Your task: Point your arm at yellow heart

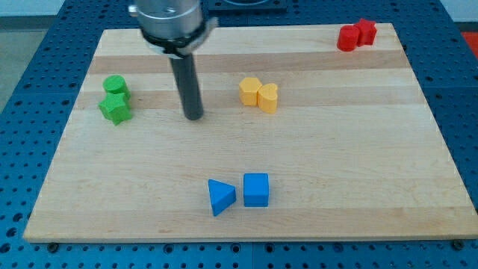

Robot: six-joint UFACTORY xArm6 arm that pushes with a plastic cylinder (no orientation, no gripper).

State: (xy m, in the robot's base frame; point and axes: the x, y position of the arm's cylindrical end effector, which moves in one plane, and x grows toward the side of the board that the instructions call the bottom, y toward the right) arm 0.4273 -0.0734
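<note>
Wooden counter (336, 187) is lying across a blue perforated base (22, 45).

Far at the view's left, two green blocks are sitting together: a green cylinder (115, 84) toward the view's top, a green star-like block (116, 108) touching it just below.

Moving rightward, the rod is standing upright from its silver mount (170, 21) at the view's top edge. The tip (193, 116) is resting on bare wood, well apart from the green pair on its left and apart from the yellow pair on its right. No jaws are showing on this arm; it is ending in the plain rod, so nothing is being held.

Right of the tip, at roughly the same height in the view, two yellow blocks are sitting in contact. The nearer one is a yellow hexagon. The yellow heart (268, 97) is lying just beyond it, on the far side from the tip, so the other yellow block is standing between tip and heart.

Toward the view's bottom, a blue triangle (220, 197) and a blue cube (256, 189) are sitting just beside each other, a narrow gap showing between them.

At the view's top right corner, two red blocks (355, 35) are huddling together, shapes unclear.
</note>
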